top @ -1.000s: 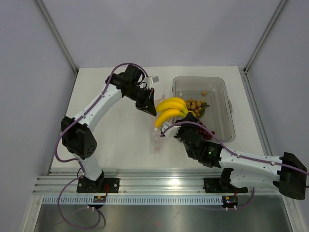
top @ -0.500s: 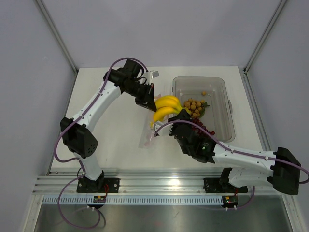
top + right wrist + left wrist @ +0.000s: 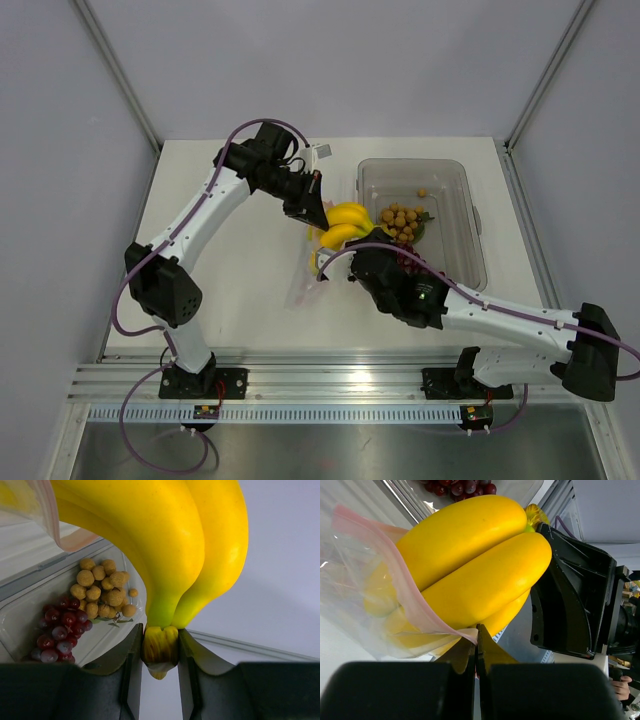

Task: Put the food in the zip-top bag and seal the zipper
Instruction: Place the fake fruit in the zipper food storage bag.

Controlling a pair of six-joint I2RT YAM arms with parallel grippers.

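1. While the left gripper has its fingers pressed tightly together on the rim of the bag, the thin clear plastic hangs down from it toward the table.
2. The pinch sits right at the pink zipper strip, which curves across the bananas at the bag's open mouth.
3. The right gripper is clamped on the bananas' brown-tipped stem, one finger on each side of it.
4. The bunch is partly inside the bag: its far ends show through the plastic, while the stem half sticks out toward the right gripper.
5. In the right wrist view a corner of the bag and its pink edge overlap the upper part of the bananas.
6. The bananas are held off the table, just left of the clear tray.
7. The tan round fruits lie in the tray, and the dark red grapes lie just beside them in the same tray.
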